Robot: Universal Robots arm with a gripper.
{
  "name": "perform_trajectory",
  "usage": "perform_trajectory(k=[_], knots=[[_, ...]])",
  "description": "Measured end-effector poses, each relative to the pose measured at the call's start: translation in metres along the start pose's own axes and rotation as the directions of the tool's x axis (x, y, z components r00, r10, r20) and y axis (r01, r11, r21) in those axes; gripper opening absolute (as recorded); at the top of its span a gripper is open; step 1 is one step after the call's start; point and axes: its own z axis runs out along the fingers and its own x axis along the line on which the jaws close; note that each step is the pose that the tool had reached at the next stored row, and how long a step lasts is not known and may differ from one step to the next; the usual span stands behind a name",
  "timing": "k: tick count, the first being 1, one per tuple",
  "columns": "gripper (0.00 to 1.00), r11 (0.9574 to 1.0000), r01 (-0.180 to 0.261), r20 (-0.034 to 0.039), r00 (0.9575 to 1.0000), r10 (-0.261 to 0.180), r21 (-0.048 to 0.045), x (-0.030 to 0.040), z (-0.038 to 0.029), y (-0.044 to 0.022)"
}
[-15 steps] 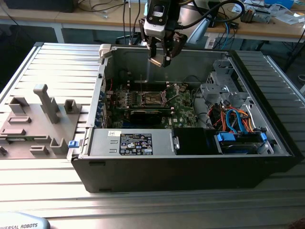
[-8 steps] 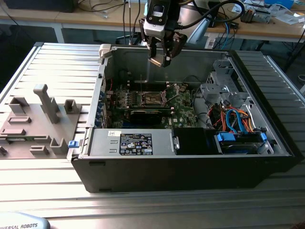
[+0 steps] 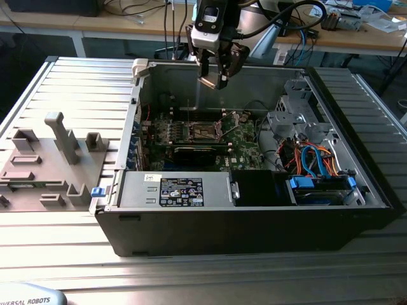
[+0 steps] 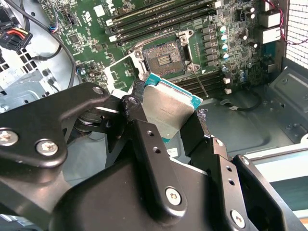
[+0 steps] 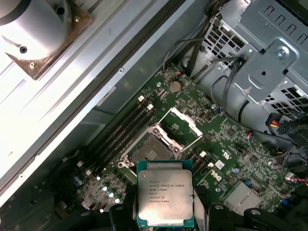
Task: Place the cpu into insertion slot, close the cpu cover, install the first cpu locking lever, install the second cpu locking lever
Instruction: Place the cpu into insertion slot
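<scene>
My gripper (image 3: 214, 77) hangs above the open computer case, over its back wall, shut on the cpu. The cpu (image 5: 165, 197) is a square chip with a silver top and a green rim, pinched by its edges between the black fingers (image 4: 144, 139). It also appears in the second wrist view (image 4: 168, 108). Below it on the green motherboard lies the insertion slot (image 5: 149, 153) (image 4: 163, 57), bare and dark, also visible in the exterior view (image 3: 205, 131). The cpu cover (image 5: 180, 122) (image 4: 119, 72) is swung open beside the slot. A thin wire lever (image 4: 199, 79) stands free next to it.
Long black memory slots (image 4: 159, 21) run alongside the socket. A silver-grey power supply (image 3: 191, 190) fills the case's near side, with a drive cage (image 3: 299, 114) and coloured cables (image 3: 311, 155) at the exterior view's right. A grey fixture plate (image 3: 51, 152) lies left of the case.
</scene>
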Motion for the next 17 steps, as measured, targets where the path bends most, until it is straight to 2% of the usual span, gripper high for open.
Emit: perform_trajectory(k=[17], knots=[[0.54,0.9998,-0.018,0.0009,0.9998,0.018,-0.0002,0.0,0.0,0.0]])
